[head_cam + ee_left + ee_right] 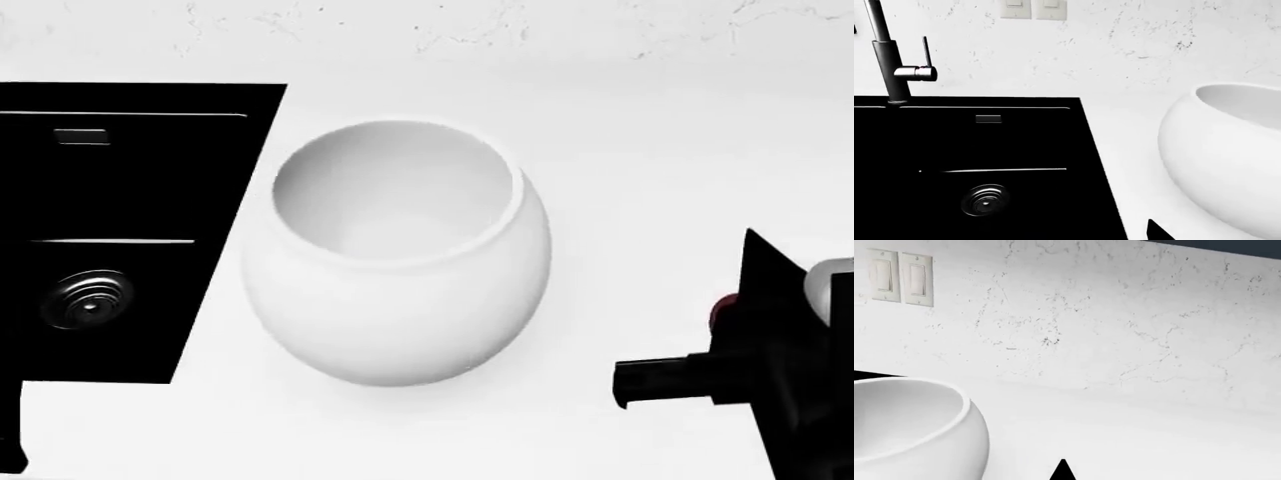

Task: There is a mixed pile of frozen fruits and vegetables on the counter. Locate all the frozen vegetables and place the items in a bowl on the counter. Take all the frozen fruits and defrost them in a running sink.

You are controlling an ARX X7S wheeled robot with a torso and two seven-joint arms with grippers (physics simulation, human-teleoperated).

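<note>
Beside the sink (127, 180) edge, bowl (395, 250) stands apart

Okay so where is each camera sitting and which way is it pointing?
Head: high up, looking down on the bowl, the sink beside it and the right arm.
Left wrist: low over the counter, facing the tap, sink and wall; a dark tip shows.
Right wrist: low, facing the wall switches; a dark tip shows.
All three share the bowl.

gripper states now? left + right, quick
Left tool: only a dark tip shows in its wrist view; cannot tell.
Right tool: dark arm parts visible in the head view, fingers unclear; cannot tell.
</note>
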